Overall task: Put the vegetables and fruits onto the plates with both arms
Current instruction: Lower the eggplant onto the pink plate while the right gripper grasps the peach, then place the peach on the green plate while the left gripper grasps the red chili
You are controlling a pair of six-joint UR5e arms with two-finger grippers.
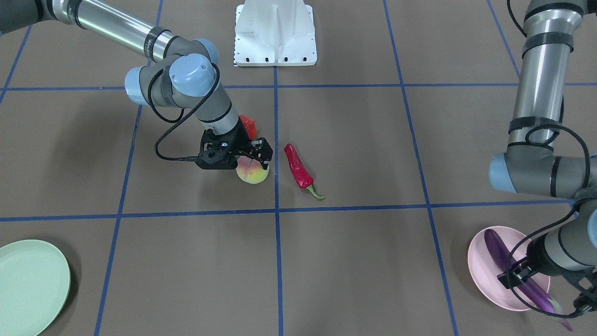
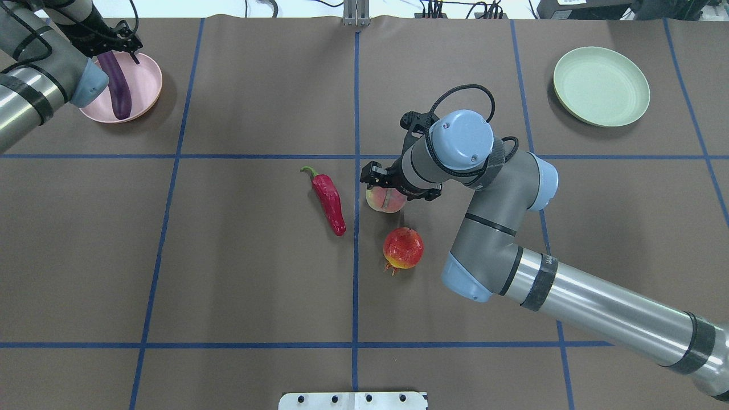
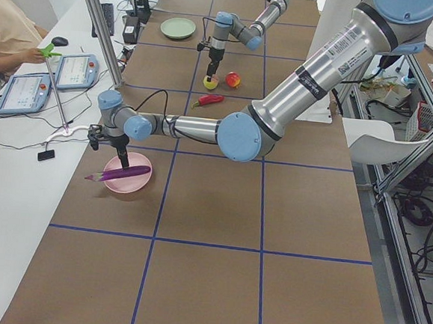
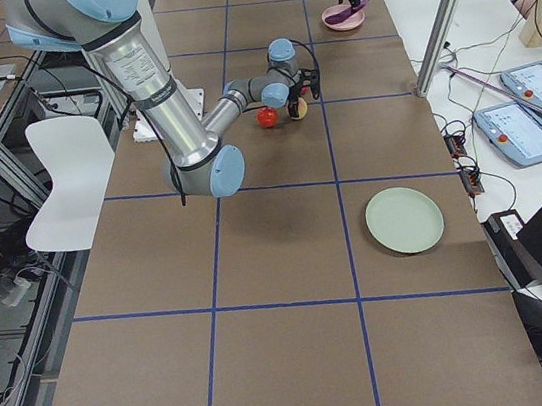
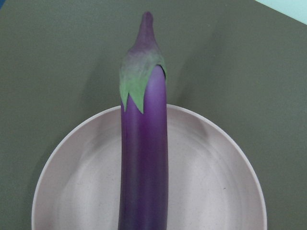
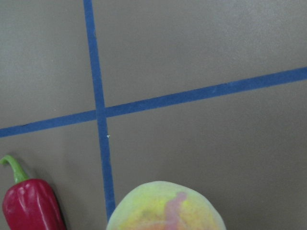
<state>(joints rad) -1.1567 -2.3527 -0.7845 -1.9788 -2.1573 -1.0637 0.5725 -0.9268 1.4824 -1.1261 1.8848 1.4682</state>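
The left gripper is hovering at the eggplant lying across the pink plate, the right gripper is hanging right on the peach mid-table, and I cannot tell either's grip. The red fruit and chili are lying just beside the peach.

Eggplant: long, glossy purple, pale green-purple cap. Lies across pink plate, cap end overhanging rim. Left end effector directly above its middle; grip unclear.
Chili pepper: wrinkled red, green stem, flat on counter, just beside peach.
Peach: yellow-green, pink blush, under right end effector, fingers at its sides; contact unclear.
Red-orange fruit: bumpy, glossy, near peach, not touching.
Mint green plate: well apart from produce, on right arm's side.
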